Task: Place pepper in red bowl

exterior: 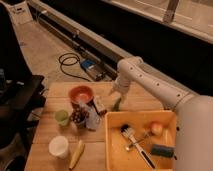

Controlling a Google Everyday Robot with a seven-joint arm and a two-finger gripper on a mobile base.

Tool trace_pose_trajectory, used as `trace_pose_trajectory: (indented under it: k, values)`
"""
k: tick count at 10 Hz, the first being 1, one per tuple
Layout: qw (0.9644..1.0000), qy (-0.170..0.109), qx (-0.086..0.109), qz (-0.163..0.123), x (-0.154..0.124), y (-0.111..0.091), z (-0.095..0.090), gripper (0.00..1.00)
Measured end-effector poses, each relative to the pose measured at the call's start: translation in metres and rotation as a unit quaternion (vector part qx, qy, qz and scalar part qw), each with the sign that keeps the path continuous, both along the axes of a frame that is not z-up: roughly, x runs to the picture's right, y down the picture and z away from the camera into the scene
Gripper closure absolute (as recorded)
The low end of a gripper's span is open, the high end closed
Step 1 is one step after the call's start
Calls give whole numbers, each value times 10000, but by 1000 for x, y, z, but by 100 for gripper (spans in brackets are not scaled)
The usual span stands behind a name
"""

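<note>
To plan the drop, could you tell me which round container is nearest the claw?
The round reddish-orange bowl, left of the claw hovering by the slim dark-green pepper; the light-green cup and white cup stand farther off.

Yellow bin with a brush, green cup, white cup

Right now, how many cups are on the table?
2. The light-green cup stands front-left of the red bowl; the white cup sits near the table front edge. The gripper hangs right of the bowl, at the pepper. The clutter might hide another.
</note>
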State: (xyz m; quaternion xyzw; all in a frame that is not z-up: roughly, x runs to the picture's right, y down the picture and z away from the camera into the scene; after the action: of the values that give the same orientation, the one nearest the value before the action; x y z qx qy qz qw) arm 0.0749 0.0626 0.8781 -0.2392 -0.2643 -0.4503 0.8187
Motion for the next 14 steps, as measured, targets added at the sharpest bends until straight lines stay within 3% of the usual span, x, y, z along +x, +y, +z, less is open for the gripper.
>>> trace_pose_trajectory:
  k: [3, 6, 7, 11, 12, 14]
  values:
    - [9995, 11, -321, -45, -3, 17, 17, 35]
    - [9976, 258, -618, -202, -2, 37, 33, 36]
    - [9973, 295, -657, -159, 1, 40, 34, 41]
    - [9972, 316, -676, -41, 2, 42, 34, 79]
    - [9977, 325, -600, -13, 0, 38, 30, 91]
    - [9991, 255, -345, 47, -5, 19, 15, 100]
